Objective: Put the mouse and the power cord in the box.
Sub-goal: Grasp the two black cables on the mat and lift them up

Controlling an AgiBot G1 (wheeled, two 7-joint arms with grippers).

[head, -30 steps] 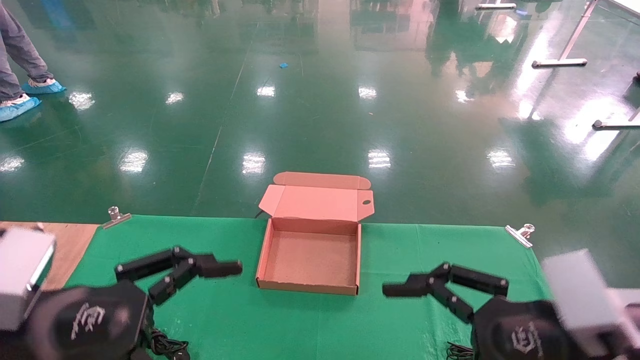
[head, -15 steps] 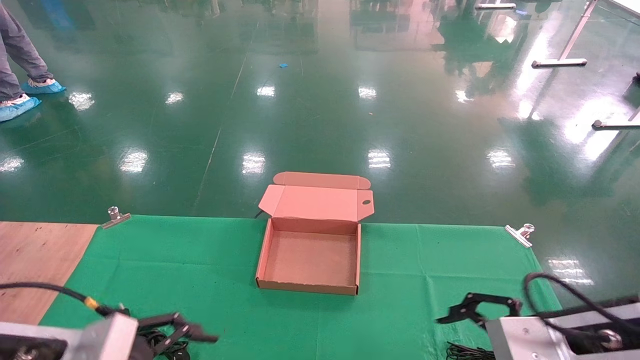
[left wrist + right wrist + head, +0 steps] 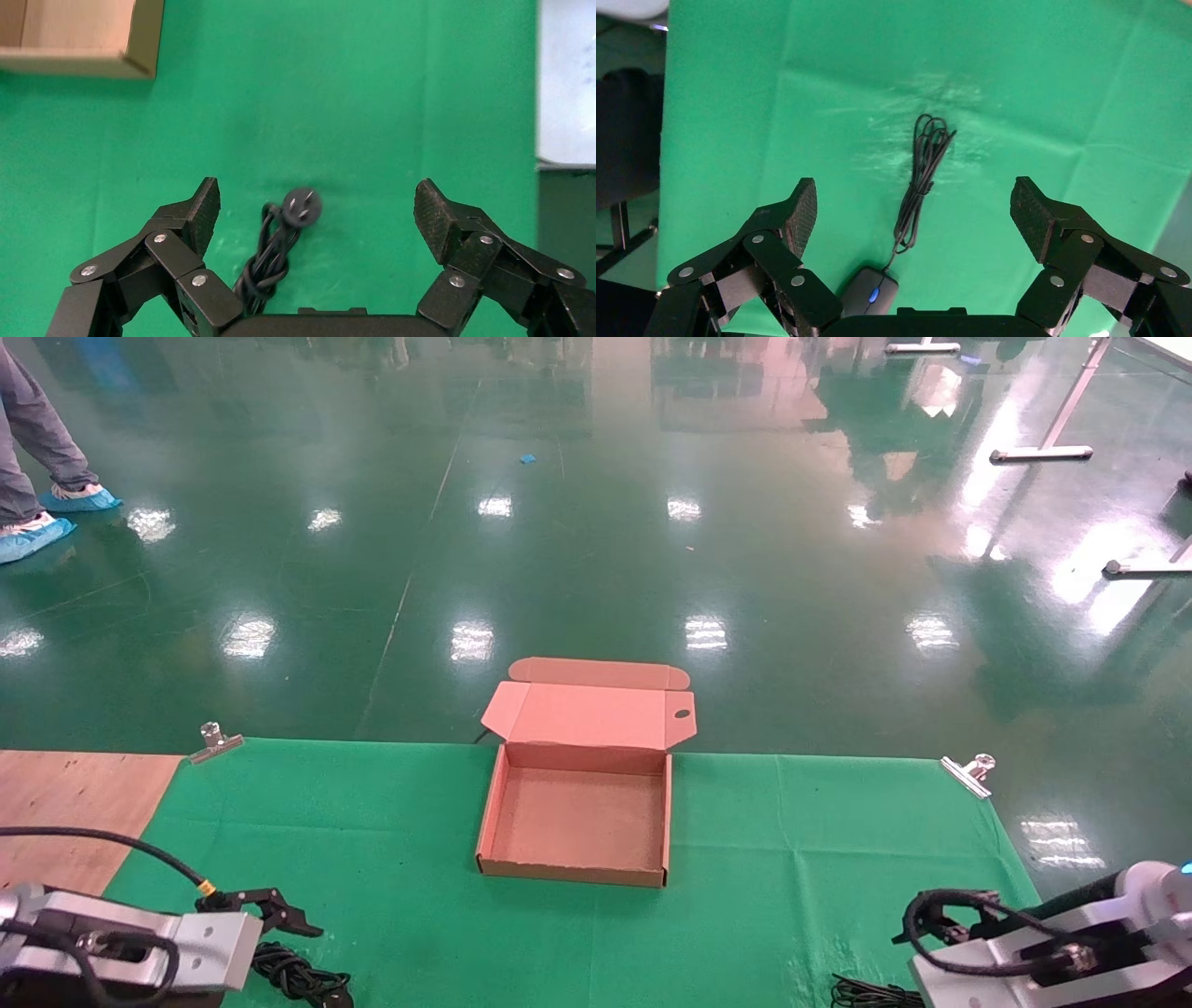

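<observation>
The box (image 3: 577, 872) lies open on the green cloth, its lid flap folded back and nothing inside. The power cord (image 3: 296, 976) is bundled near the front left edge. In the left wrist view the cord (image 3: 269, 258) and its round plug (image 3: 302, 206) lie on the cloth below my open left gripper (image 3: 316, 207), not touching the fingers. My right gripper (image 3: 912, 203) is also open, hovering over the mouse (image 3: 870, 292) and its thin bundled cable (image 3: 923, 172). In the head view only a bit of that cable (image 3: 866, 995) shows beside the right arm (image 3: 1024, 957).
The green cloth (image 3: 372, 822) is held by metal clips (image 3: 216, 741) (image 3: 968, 773) at the far corners. Bare wood (image 3: 65, 803) shows at the left. Beyond the table's far edge is shiny green floor, where a person (image 3: 28, 449) stands far left.
Both arms have pulled back from beside the box to the near table edge and now point down, the left over the power cord, the right over the mouse. Both stay open.
</observation>
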